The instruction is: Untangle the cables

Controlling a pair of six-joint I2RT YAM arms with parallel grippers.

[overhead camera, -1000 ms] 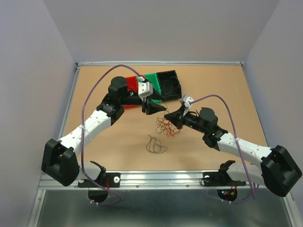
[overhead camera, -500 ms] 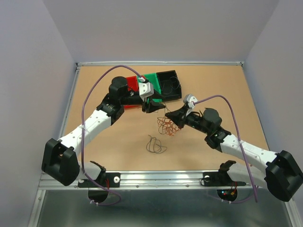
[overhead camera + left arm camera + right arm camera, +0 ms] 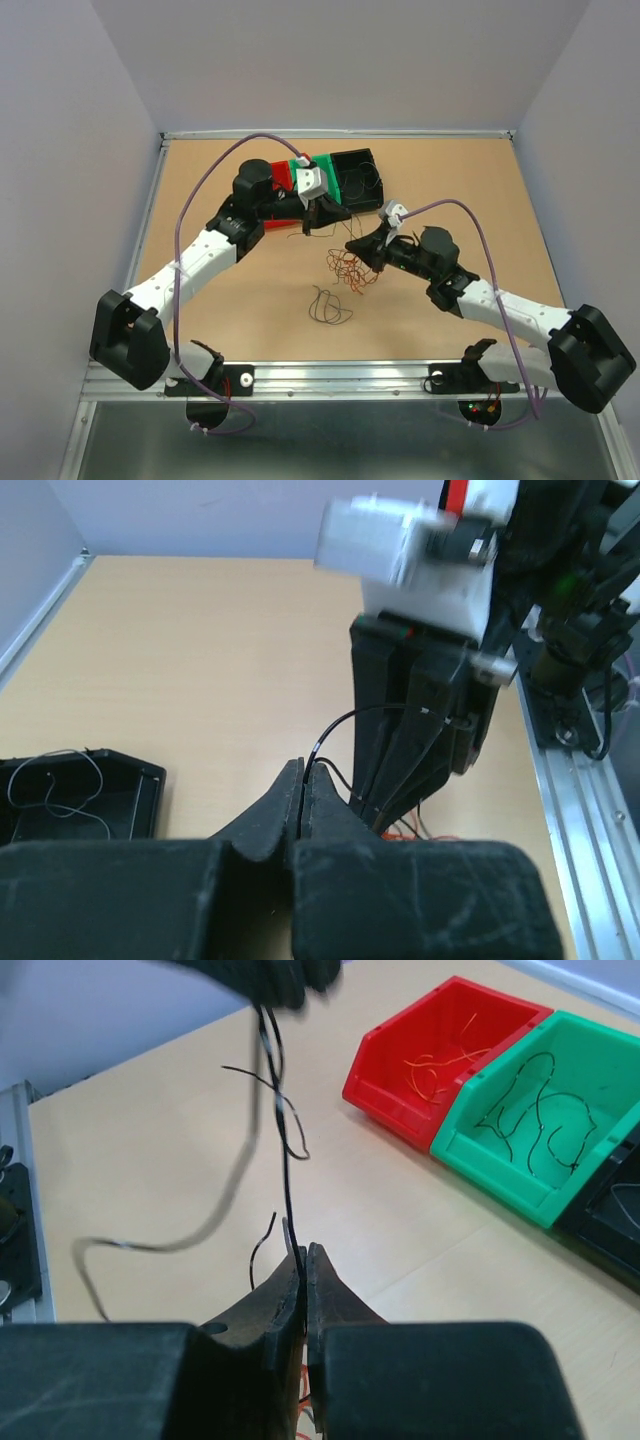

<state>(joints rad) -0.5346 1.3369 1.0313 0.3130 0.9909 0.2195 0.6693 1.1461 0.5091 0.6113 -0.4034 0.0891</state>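
From above, the black cable strung between the two grippers was fine but visible, and the left arm hid most of the red bin. In front of the green bin, the left gripper pinched one end and the right gripper the other. The orange tangle showed farther from that bin, just beside the right gripper.

Left arm: your left arm reaches forward and inward from its base, elbow bent.
Left gripper: jaws pressed together, tips aimed at your right gripper.
Right arm: stretched forward and inward, mirroring the left.
Right gripper: jaws closed, tips meeting.
Spacing: your two grippers sit near each other, tips apart.
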